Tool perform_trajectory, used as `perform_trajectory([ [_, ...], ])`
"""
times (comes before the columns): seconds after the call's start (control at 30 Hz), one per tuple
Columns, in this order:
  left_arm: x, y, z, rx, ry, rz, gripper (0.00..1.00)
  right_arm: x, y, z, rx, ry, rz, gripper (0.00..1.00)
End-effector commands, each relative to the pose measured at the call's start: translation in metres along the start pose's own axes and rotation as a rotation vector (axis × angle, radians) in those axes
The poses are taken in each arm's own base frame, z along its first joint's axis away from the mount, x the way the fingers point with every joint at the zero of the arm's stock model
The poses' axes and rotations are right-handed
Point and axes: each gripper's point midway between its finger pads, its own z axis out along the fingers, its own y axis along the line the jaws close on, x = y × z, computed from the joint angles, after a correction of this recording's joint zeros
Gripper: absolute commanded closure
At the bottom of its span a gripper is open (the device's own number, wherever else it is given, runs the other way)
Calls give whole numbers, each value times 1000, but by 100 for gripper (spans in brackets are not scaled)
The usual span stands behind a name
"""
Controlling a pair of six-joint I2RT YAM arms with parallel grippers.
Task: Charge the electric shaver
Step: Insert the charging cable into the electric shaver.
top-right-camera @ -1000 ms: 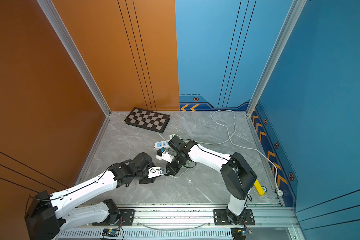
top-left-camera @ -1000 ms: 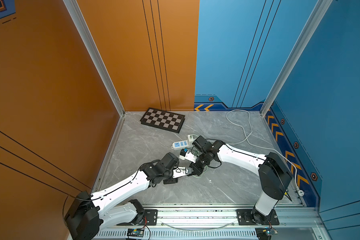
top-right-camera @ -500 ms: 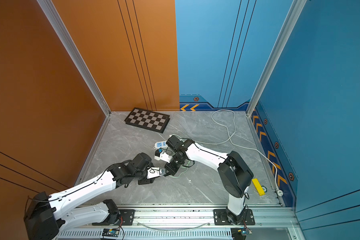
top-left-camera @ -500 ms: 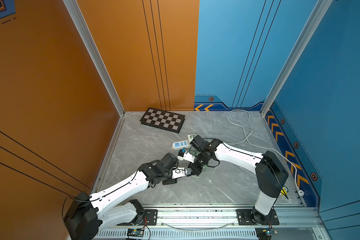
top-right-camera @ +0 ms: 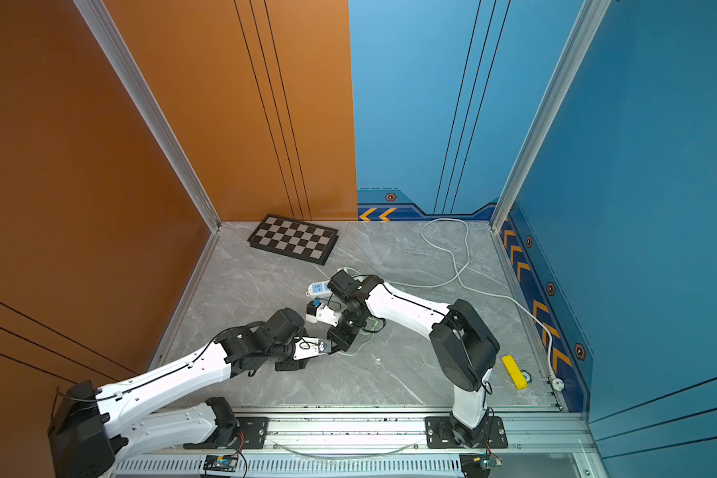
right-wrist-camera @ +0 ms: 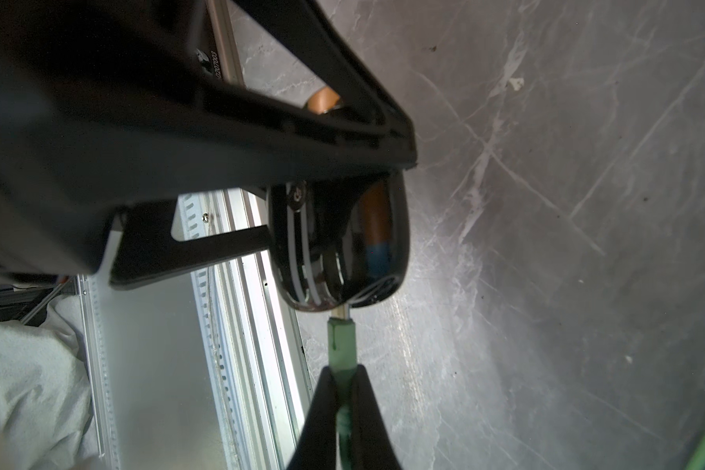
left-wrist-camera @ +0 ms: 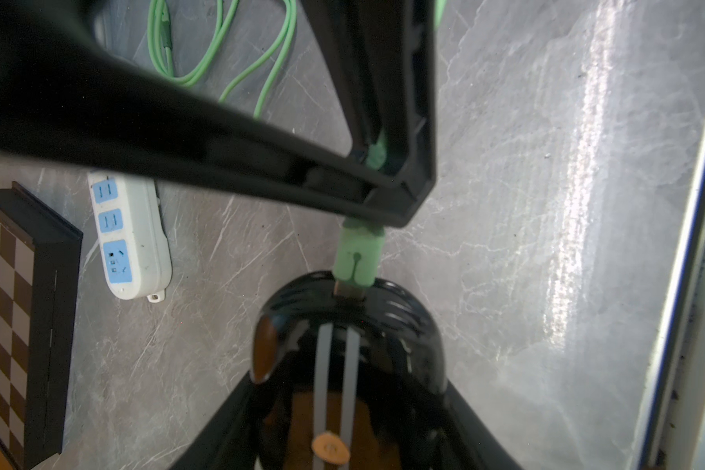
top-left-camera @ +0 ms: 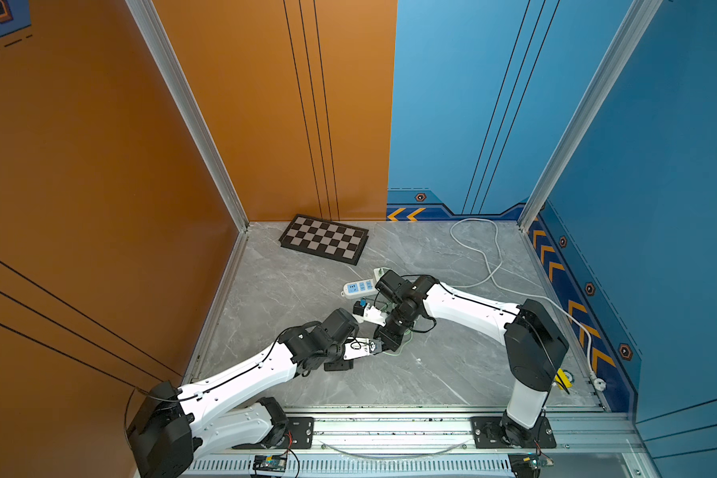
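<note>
Between the jaws of the left gripper (top-left-camera: 369, 347) sits the shaver (left-wrist-camera: 347, 337), clamped by its sides. Just past it, the right gripper (right-wrist-camera: 344, 390) pinches a green plug (left-wrist-camera: 359, 252), whose metal tip meets the shaver's end. Beyond the right gripper lie the cable (left-wrist-camera: 204, 61), the power strip (left-wrist-camera: 129, 236), then the chessboard (left-wrist-camera: 9, 305).

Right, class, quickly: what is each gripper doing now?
Left gripper: shut on the electric shaver.
Right gripper: shut on the green charging plug.
</note>
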Motion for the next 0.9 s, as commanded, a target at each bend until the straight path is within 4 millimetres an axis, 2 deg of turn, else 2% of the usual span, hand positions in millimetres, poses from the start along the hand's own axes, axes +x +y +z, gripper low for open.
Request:
perform_trajectory([
  [0.0, -34, 0, -8, 9, -128, 30, 100, -23, 2, 2, 4, -50, -81, 100],
  [0.33, -42, -7, -8, 28, -143, 50, 100, -28, 2, 5, -3, -50, -98, 100],
  [0.87, -57, -1, -12, 16, -194, 12, 100, -42, 4, 15, -8, -92, -115, 100],
])
